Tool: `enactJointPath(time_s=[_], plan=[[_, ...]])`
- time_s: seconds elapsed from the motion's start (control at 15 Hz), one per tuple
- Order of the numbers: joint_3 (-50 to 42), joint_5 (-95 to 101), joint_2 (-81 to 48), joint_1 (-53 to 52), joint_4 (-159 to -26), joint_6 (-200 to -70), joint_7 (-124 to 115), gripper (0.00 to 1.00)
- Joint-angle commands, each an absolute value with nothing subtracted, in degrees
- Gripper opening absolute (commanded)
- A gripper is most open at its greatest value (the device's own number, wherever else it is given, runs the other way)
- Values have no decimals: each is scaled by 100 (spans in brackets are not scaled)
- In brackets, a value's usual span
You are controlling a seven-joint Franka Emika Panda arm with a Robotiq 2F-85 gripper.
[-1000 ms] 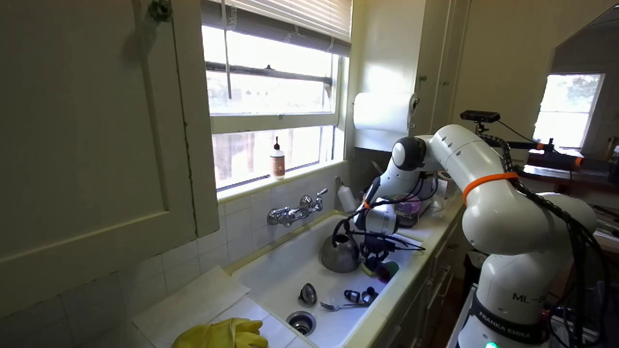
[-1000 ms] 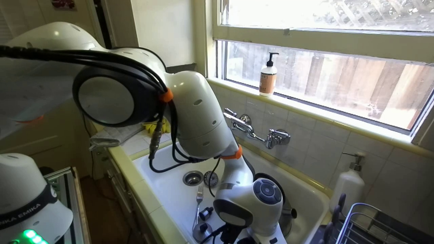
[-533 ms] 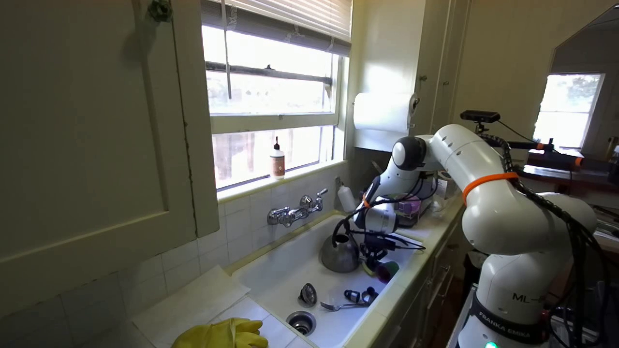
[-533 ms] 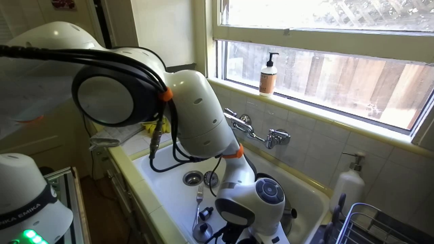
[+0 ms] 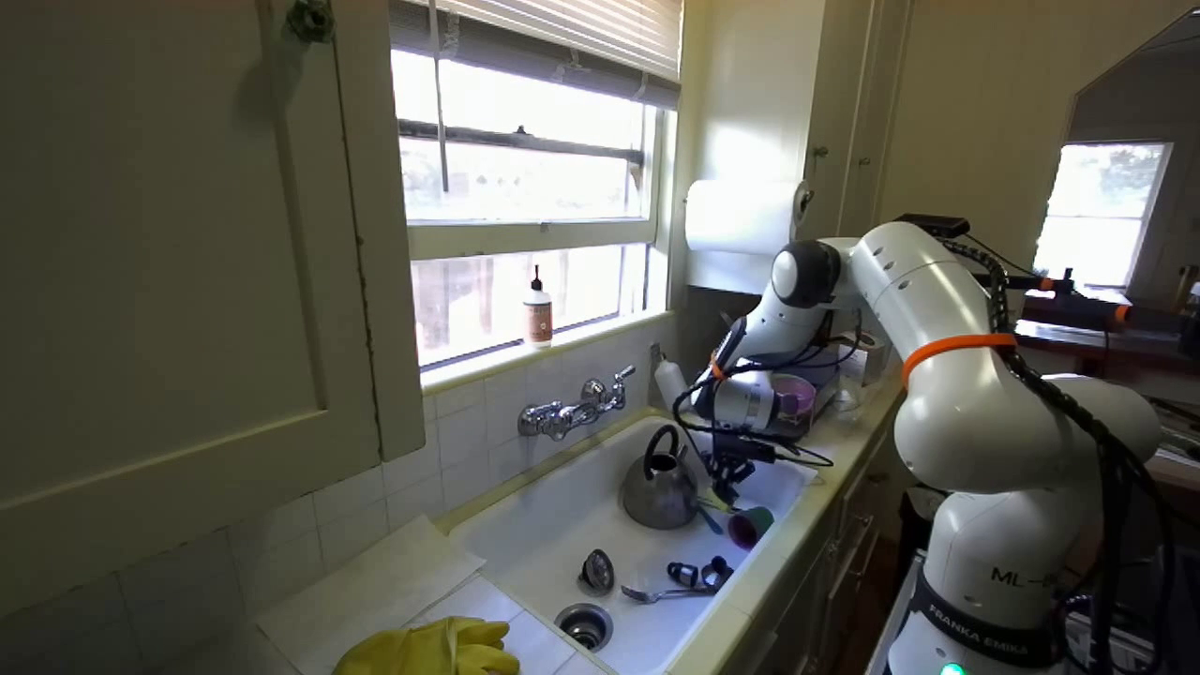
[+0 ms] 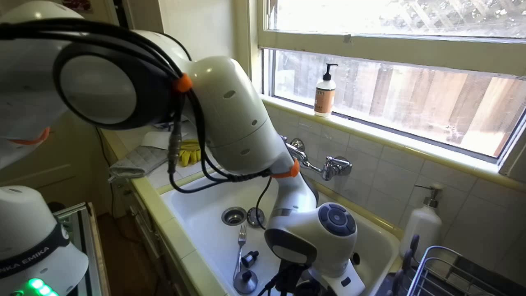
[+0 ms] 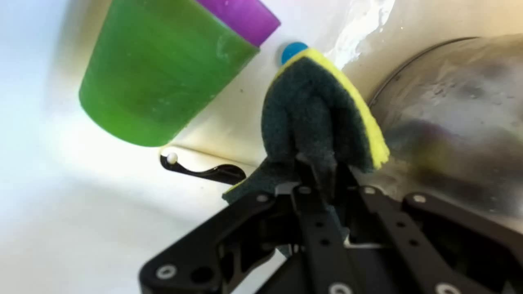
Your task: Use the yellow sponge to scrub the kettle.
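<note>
White sink, one, edged in yellow tile. Silver kettle, one, stood upright in the sink, its arched handle raised. Black gripper, one, jaws set almost together. Green cup, one, laid on its side. Yellow sponge, one, dark-faced, pinched and folded between those jaws, held beside the kettle; whether contact is made cannot be told.

A kitchen, glossy white rectangular sink beneath the jaws, round silver metal kettle near them, chrome wall-mounted tap, cylindrical white paper-towel roll and silver wire dish rack all higher than the jaws
</note>
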State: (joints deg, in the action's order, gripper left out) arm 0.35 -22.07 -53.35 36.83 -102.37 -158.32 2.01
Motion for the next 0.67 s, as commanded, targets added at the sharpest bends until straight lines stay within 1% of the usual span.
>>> enactJointPath(time_s=[0.0, 0.33, 0.6], plan=[[165, -2169, -4447, 3848, -10962, -15558, 672, 4], [343, -2202, -3526, 3991, -11559, -15265, 1481, 4], [462, -2410, -3016, 4118, -11803, -15349, 2032, 4]])
